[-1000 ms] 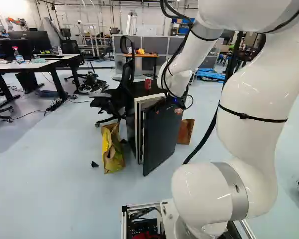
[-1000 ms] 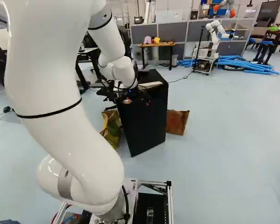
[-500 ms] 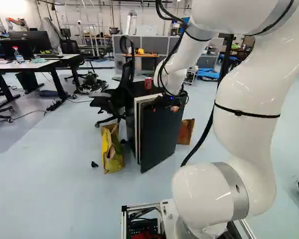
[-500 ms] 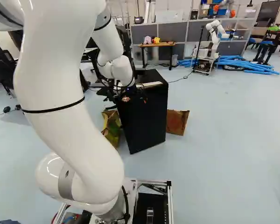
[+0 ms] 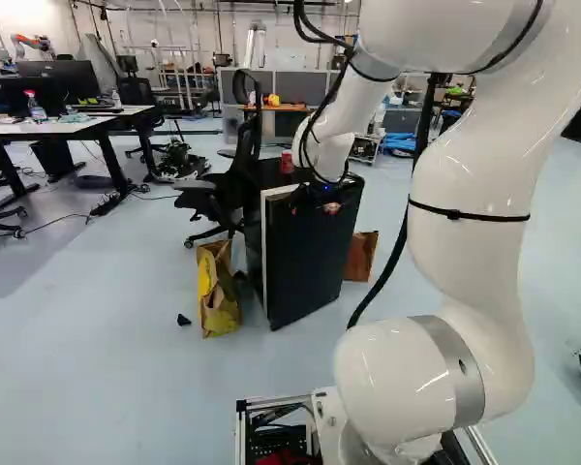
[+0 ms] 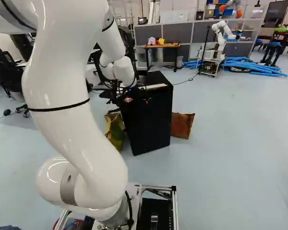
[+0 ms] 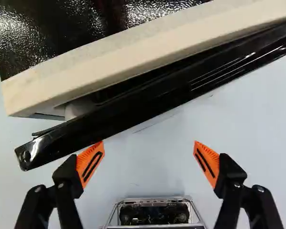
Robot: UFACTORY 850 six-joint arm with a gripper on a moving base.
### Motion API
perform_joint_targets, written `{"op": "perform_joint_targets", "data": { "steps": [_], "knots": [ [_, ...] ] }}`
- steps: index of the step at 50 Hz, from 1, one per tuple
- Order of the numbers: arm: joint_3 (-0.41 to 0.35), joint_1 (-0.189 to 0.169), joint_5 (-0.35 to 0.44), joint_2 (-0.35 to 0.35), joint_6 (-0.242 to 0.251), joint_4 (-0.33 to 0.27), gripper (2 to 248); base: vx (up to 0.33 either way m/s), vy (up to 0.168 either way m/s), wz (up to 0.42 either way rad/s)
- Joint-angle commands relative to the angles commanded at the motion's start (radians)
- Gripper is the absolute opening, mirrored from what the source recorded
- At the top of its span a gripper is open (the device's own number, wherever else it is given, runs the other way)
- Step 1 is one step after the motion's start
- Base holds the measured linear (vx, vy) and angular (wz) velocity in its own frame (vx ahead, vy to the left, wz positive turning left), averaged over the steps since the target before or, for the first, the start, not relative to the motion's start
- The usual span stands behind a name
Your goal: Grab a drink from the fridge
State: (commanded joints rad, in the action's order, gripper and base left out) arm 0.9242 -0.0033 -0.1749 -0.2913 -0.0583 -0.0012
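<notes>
My gripper (image 5: 320, 198) is at the top of the black fridge door (image 5: 308, 257) in the left base view. Seen from the wrist, the gripper (image 7: 148, 143) stands open, nothing between its orange pads; one fingertip is right by the edge of the door (image 7: 133, 107), and whether they touch I cannot tell. The door stands slightly ajar, a dark wedge-shaped gap between it and the pale front rim (image 7: 148, 52) of the fridge. A red can (image 5: 287, 162) stands on the fridge's black top (image 7: 33, 43). The fridge's inside is hidden.
A paper bag (image 5: 216, 291) stands beside the fridge, with a black office chair (image 5: 228, 189) behind it. A brown board or box (image 6: 182, 125) is on the fridge's other side. Farther off are desks (image 5: 68, 128), another robot (image 6: 220, 45) and blue tubes (image 6: 254, 66).
The fridge door has swung closer to the body, narrowing its gap. My arm and gripper have shifted left in the left base view along with it. The base has stayed put.
</notes>
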Motion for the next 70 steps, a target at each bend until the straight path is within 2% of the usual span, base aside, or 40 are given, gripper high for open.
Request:
{"op": "perform_joint_targets", "data": {
  "steps": [30,70],
  "knots": [
    [0.022,0.009,0.002,-0.018,0.0,0.0,247,0.0,0.0,0.0],
    [0.022,0.009,0.066,-0.018,0.0,0.0,247,0.0,0.0,0.0]
  ]
}}
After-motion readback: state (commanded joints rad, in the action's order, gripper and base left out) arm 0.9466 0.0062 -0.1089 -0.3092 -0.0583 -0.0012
